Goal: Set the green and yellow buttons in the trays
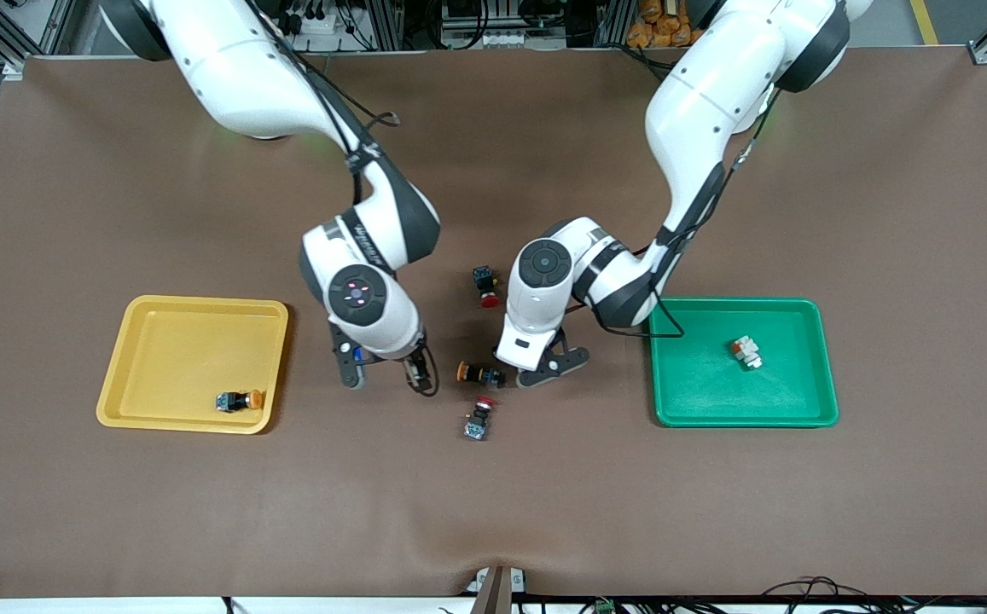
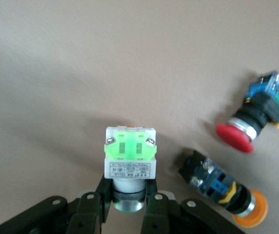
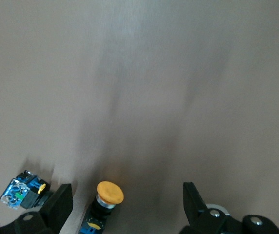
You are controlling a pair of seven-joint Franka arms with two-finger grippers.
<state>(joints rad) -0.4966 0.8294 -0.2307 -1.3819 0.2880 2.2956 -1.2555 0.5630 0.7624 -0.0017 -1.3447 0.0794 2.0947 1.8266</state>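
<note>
My left gripper [image 1: 548, 371] [image 2: 129, 191] is shut on a silver-white button with a pale green face [image 2: 129, 158], low over the table's middle; the hand hides this button in the front view. A black-bodied button with an orange-yellow cap [image 1: 479, 373] [image 2: 226, 189] [image 3: 106, 199] lies on the table between the two grippers. My right gripper [image 1: 386, 378] [image 3: 127, 204] is open and empty beside it. The yellow tray [image 1: 169, 341] holds one yellow-capped button [image 1: 240, 401]. The green tray [image 1: 706, 384] holds one silver-white button [image 1: 746, 351].
Two black-bodied switches with red caps lie on the brown mat: one [image 1: 486, 286] [image 2: 256, 117] farther from the front camera than the loose yellow-capped button, one [image 1: 478, 419] [image 3: 25, 190] nearer. The trays sit toward opposite ends of the table.
</note>
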